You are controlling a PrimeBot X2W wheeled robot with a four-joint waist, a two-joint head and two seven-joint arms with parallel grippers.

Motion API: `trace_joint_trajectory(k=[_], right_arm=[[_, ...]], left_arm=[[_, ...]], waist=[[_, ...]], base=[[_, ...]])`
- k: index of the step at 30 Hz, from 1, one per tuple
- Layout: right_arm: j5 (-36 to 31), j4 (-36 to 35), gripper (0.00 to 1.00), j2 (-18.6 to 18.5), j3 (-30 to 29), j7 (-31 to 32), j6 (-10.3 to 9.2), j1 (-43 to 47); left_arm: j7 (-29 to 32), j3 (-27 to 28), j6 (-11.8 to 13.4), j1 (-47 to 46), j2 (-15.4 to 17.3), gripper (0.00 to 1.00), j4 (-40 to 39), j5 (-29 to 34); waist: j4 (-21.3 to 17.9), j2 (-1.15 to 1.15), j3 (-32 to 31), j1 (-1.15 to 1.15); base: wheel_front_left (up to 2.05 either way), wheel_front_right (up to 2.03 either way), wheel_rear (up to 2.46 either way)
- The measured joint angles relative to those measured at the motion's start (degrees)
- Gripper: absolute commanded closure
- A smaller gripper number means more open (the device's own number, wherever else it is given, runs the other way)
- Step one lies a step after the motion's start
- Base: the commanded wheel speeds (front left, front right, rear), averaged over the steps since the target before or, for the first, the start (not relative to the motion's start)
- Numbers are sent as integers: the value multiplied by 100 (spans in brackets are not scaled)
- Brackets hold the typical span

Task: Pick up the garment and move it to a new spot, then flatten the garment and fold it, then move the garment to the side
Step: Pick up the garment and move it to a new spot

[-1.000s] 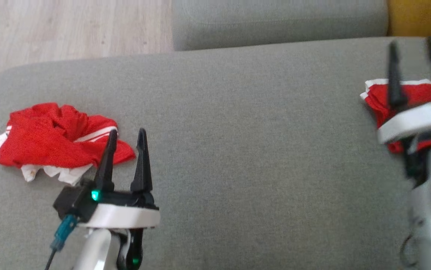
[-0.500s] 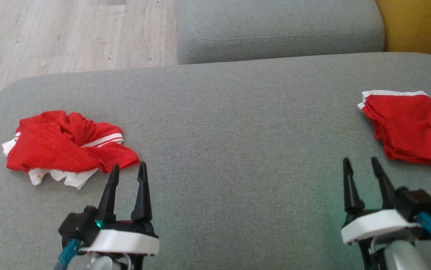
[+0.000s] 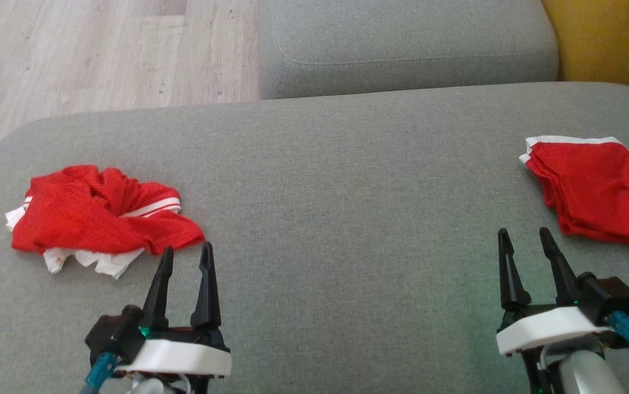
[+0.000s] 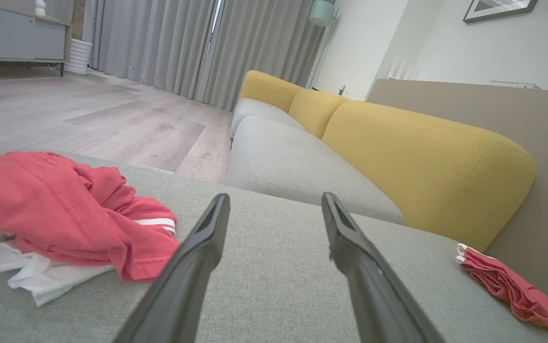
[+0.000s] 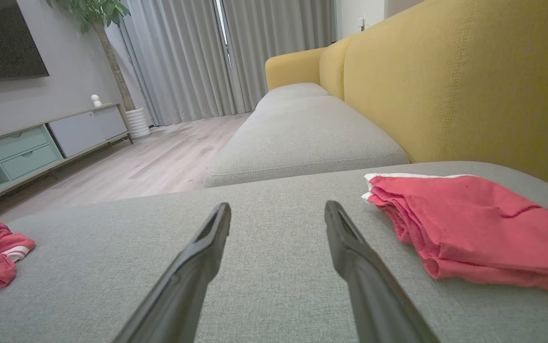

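Red cloth marks the progress: a folded garment (image 3: 593, 189) lies at the right edge of the grey seat cushion (image 3: 336, 180), seemingly finished, while a crumpled garment (image 3: 95, 213) near the left edge awaits pickup, flattening and folding. Left fingers (image 3: 205, 284) and right fingers (image 3: 507, 271) stand spread, holding nothing.

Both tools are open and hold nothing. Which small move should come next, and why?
Probably ease the left tool forward and a little to its left, onto the crumpled red garment, then close on it. That garment lies bunched just ahead of the open jaws, while the folded red garment already rests flat at the right side.
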Motion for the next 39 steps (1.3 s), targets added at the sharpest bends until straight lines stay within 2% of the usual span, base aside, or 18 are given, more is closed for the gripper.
trace_joint_trajectory(k=[13, 18, 28, 39], right_arm=[[15, -75, 0, 0, 4, 0, 0, 4], [63, -134, 0, -1, 116, -1, 0, 79], [232, -166, 0, 2, 499, -1, 1, 113], [464, -130, 0, 2, 1032, -2, 0, 318]], left_arm=[[0, -3, 38, 4, 0, 0, -22, 0], [0, 1, 41, 3, 0, 0, -32, 0], [0, 167, 93, 19, 1, 0, -30, 36], [0, 410, 96, 240, 10, 0, -16, 159]], waist=[[15, 0, -2, 0], [145, 0, -15, 0], [682, 0, -110, 0], [1498, 0, -249, 0]], base=[[0, 0, 0], [0, 0, 0], [0, 0, 0], [0, 0, 0]])
